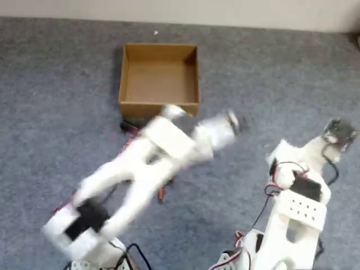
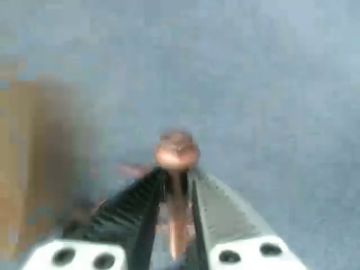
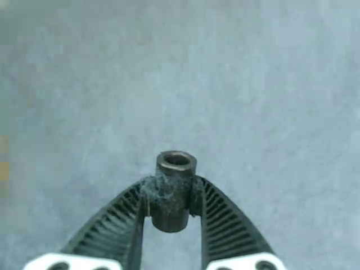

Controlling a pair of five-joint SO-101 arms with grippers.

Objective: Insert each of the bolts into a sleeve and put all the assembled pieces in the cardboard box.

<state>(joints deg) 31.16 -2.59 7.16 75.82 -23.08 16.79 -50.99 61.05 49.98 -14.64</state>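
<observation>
Seen from above, a grey, felt-like table top (image 1: pixel 50 84) carries two white robot arms. The left arm (image 1: pixel 135 169) has its base at about 7 o'clock in the view and stretches low across the table toward 1 o'clock. Just past its elbow, at 12 o'clock, sits the cardboard box (image 1: pixel 122 73), open at the top, with a bare brown floor. The left gripper (image 1: pixel 228 121) lies just beyond the box's near right corner, outside the box.

In the left wrist view, the left gripper (image 2: pixel 175 175) has its two black ribbed fingers (image 2: pixel 132 205) pressed tight on a copper-coloured bolt (image 2: pixel 177 151). The bolt's round head sticks out past the fingertips, and its shank runs back between them. A brown side of the box (image 2: pixel 22 169) shows beside the gripper.

The right arm (image 1: pixel 298 205) rises from 5 o'clock in the overhead view, and the right gripper (image 1: pixel 339 134) is at 3 o'clock, well apart from the box. In the right wrist view, the right gripper (image 3: pixel 171 187) is clamped on a dark metal sleeve (image 3: pixel 170 211), a short tube whose open end points away from the wrist, above the grey surface.
</observation>
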